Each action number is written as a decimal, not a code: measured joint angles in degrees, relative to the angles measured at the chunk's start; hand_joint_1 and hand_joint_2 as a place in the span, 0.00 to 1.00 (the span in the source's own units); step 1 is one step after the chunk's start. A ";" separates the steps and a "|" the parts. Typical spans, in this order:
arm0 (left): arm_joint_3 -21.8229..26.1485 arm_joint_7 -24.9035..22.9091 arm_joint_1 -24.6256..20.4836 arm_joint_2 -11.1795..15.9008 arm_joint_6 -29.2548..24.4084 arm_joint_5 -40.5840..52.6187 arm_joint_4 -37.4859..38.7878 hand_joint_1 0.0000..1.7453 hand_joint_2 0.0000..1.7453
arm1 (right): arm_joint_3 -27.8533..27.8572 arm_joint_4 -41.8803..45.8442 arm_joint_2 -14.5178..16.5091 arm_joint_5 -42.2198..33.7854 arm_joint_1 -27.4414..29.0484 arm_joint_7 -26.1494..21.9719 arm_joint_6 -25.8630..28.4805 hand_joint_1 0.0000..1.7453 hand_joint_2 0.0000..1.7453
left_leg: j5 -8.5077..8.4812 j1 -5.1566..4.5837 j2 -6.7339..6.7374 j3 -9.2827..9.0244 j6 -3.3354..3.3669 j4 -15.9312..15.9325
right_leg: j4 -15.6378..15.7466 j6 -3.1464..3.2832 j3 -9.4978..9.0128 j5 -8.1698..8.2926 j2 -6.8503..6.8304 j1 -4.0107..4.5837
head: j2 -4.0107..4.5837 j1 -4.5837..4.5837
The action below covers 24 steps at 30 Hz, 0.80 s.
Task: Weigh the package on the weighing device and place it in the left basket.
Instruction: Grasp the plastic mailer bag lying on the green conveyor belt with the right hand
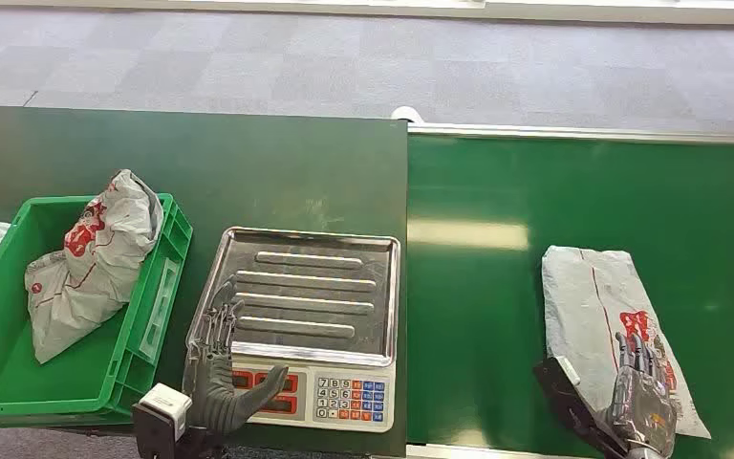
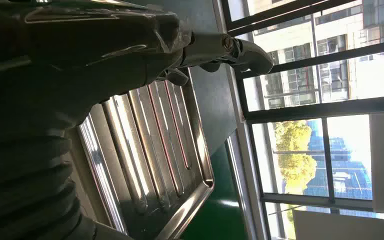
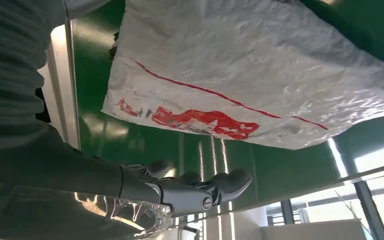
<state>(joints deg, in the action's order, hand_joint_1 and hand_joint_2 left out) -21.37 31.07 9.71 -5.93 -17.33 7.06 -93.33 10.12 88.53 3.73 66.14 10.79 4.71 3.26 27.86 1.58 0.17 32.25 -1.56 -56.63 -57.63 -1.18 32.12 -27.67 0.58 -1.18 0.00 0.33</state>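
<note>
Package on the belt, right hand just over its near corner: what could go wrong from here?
The right hand sits over only the near end of the package, so the limp bag may sag or slip once lifted. The left hand rests at the front left edge of the scale tray, where it could block the drop or skew the reading. The green basket already holds a bag, leaving less room.

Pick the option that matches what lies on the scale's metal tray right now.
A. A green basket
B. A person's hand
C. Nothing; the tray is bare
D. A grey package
C: the ribbed steel tray of the scale carries nothing, while one grey package lies on the green belt to the right and another sits in the green basket.
</note>
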 joint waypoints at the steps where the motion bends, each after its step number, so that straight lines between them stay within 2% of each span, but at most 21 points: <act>1: 0.00 -0.05 0.00 -0.04 0.00 0.04 0.00 0.00 1.00 | 0.35 -0.46 0.02 0.07 -0.17 0.19 -0.06 0.00 1.00 | 0.00 0.00 -0.02 0.00 0.00 0.00 | 0.00 0.00 0.00 0.00 0.00 0.00 | 0.00 0.00; 5: 0.07 -0.35 -0.13 -0.23 0.23 0.31 0.12 0.00 1.00 | 2.56 -3.91 0.15 0.74 -1.40 2.52 -2.39 0.00 1.00 | 0.00 0.00 -0.07 -0.03 0.00 0.00 | 0.00 0.00 -0.01 0.00 -0.02 -0.01 | 0.00 -0.01; 9: 0.00 -0.68 -1.33 -0.50 1.13 0.38 1.37 0.00 1.00 | 4.79 -9.62 0.11 1.49 -2.54 6.20 -11.11 0.00 1.00 | 0.00 0.02 -0.02 -0.13 -0.01 0.00 | 0.00 0.01 -0.11 0.01 0.00 0.02 | 0.00 0.01; 14: 0.01 -0.67 -2.59 -0.94 0.97 0.38 2.97 0.00 1.00 | 5.43 -16.59 -0.23 1.03 -6.36 4.61 -12.22 0.00 1.00 | 0.32 0.12 0.56 -0.84 -0.05 0.03 | 0.12 0.10 -0.64 -0.07 0.50 0.15 | 0.00 -0.01; 15: 0.02 -0.67 -2.66 -0.98 0.90 0.38 3.08 0.00 1.00 | 5.42 -17.68 -0.32 0.95 -7.19 4.55 -12.22 0.03 1.00 | 0.39 0.13 0.64 -1.03 -0.03 0.04 | 0.17 0.14 -0.82 -0.12 0.55 0.16 | 0.00 -0.02; 19: 0.03 -0.67 -2.75 -1.08 0.34 0.39 3.25 0.00 1.00 | 5.16 -21.45 -0.74 -0.29 -9.86 4.44 -12.51 0.95 1.00 | 0.61 0.14 0.85 -1.56 0.08 0.04 | 0.33 0.05 -1.39 -0.30 0.72 0.18 | 0.00 -0.02; 24: 0.03 -0.67 -2.93 -1.20 0.02 0.39 3.37 0.00 1.00 | 4.31 -25.11 -1.74 -1.22 -12.71 4.34 -12.74 0.99 1.00 | 0.72 0.13 0.86 -2.25 0.27 0.03 | 0.55 -0.11 -2.14 -0.29 0.79 0.16 | 0.00 -0.04</act>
<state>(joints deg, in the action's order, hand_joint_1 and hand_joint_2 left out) -21.33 30.40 6.79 -7.13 -17.32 7.45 -89.96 14.43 63.42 1.98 64.91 -1.91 9.05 -9.49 28.58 1.71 1.03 30.00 -1.29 -56.59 -57.07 -1.29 29.98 -27.96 1.37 -1.02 0.00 0.28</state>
